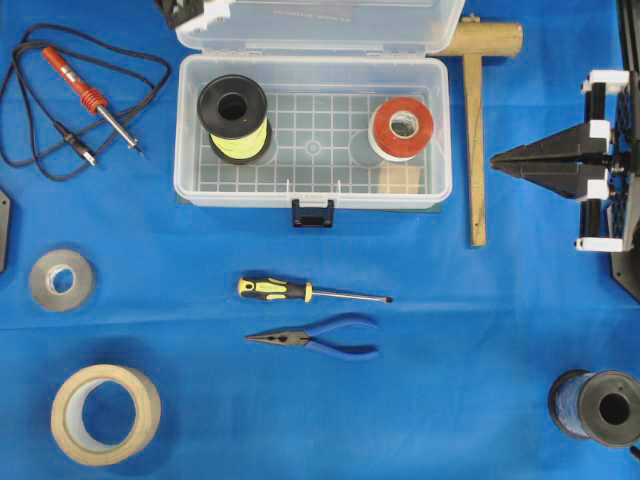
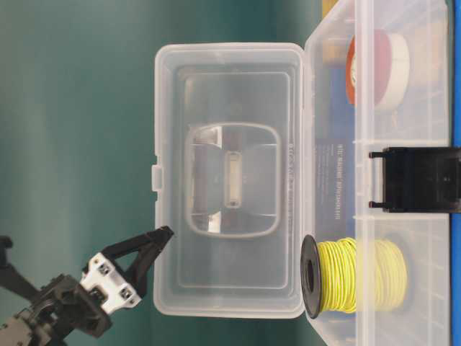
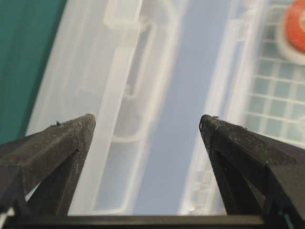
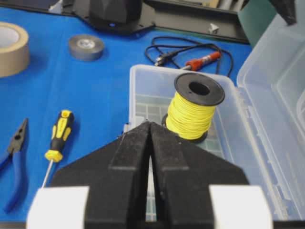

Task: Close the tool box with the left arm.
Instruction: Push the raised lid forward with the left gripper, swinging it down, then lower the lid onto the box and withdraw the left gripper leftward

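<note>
The tool box (image 1: 312, 130) sits at the upper middle of the overhead view on the blue desk (image 1: 450, 380), its clear lid (image 2: 229, 180) standing open behind the tray. Inside, a yellow wire spool (image 1: 234, 120) stands at the left end and a red tape roll (image 1: 401, 128) at the right. The left gripper (image 3: 147, 125) hangs above the raised lid, its fingers (image 3: 62, 143) spread wide with nothing between them. At the right edge of the overhead view the right gripper (image 1: 497, 161) points toward the box, fingers pressed together and empty. Below the box's dark latch (image 1: 312, 212) lie a screwdriver (image 1: 310, 292) and blue pliers (image 1: 315, 338).
</note>
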Tool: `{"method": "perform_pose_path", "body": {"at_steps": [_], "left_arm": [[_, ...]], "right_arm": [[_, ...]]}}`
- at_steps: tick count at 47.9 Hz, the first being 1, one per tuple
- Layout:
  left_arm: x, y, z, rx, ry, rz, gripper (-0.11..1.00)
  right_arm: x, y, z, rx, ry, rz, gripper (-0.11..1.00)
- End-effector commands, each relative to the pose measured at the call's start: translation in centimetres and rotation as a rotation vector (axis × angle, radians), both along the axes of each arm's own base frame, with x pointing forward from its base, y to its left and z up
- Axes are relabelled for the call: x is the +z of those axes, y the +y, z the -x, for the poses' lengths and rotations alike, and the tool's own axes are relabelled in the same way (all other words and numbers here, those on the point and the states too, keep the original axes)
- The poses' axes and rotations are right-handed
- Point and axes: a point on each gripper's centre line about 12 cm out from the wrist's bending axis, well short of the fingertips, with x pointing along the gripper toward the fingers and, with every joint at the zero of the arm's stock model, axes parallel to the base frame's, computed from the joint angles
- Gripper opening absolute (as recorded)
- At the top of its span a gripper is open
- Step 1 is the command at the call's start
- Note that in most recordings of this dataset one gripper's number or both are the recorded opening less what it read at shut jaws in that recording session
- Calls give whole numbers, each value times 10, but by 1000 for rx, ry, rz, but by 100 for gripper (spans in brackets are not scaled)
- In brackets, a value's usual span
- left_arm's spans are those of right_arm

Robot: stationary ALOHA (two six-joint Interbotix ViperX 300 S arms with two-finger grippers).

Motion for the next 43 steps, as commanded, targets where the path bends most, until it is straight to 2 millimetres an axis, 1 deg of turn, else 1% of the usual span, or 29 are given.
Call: {"method": "perform_pose_path", "body": {"at_steps": [1,14,18,25,38,43], "left_arm": [[-8,-25,-3,-32,29,53,92],[-7,-67,2,-121,27,65,92],[-4,-76,6,-140,19,62,92],[-4,-91,12,-172,17,66,92],[-6,-137,18,-296,15,77,91],[-3,-157,20,-355,4,73,91]], "right_arm": [[5,-1,-2,-2,-12,1,0],[5,-1,-2,-2,-12,1,0],[5,-1,-2,-2,-12,0,0],[5,0,-2,-1,-12,3,0],[5,-1,-2,-3,-14,1,0],[5,-1,-2,-3,-14,0,0]]}}
